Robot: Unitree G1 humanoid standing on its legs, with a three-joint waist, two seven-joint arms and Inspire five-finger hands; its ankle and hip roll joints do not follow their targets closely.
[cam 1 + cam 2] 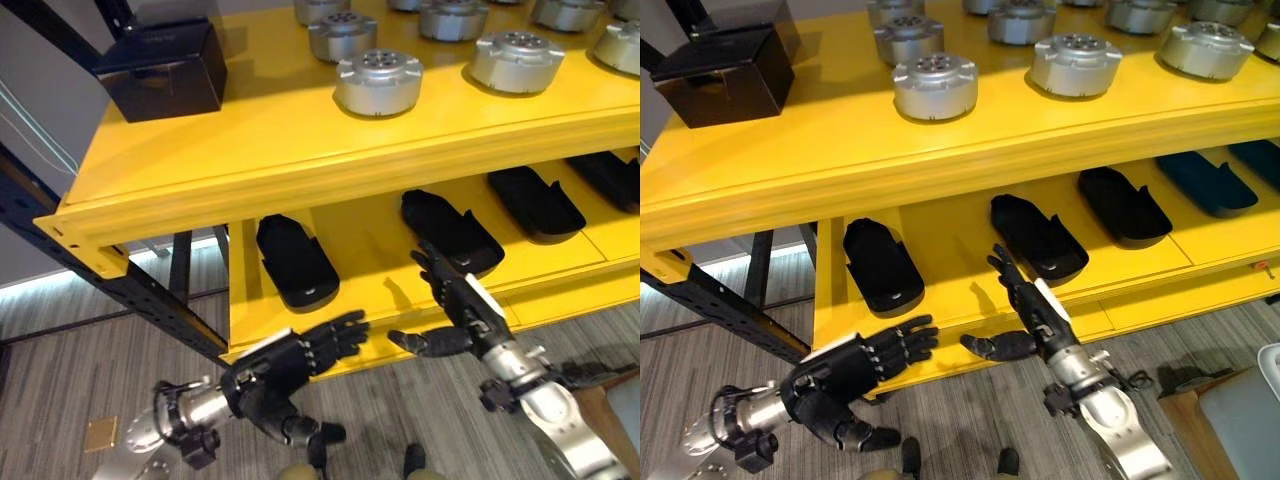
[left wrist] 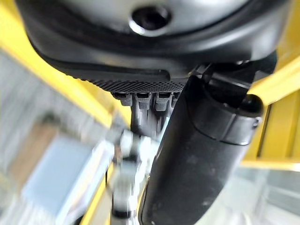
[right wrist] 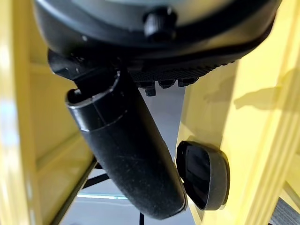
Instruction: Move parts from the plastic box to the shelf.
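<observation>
Both dark hands hang empty with fingers spread, the left hand (image 1: pixel 290 365) and right hand (image 1: pixel 465 305) in front of the yellow metal shelf (image 1: pixel 300 150). Several flat black plastic trays (image 1: pixel 295 262) lie on the lower level just past the fingertips. Round silver metal parts (image 1: pixel 378 82) sit up top, well above; their count runs off the edge.

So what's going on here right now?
Both hands are empty and open in front of the yellow shelf's lower level. The right hand reaches toward a black part lying there; the left hand hovers by the shelf's front edge. Silver round parts sit on the upper level beside a black box.
</observation>
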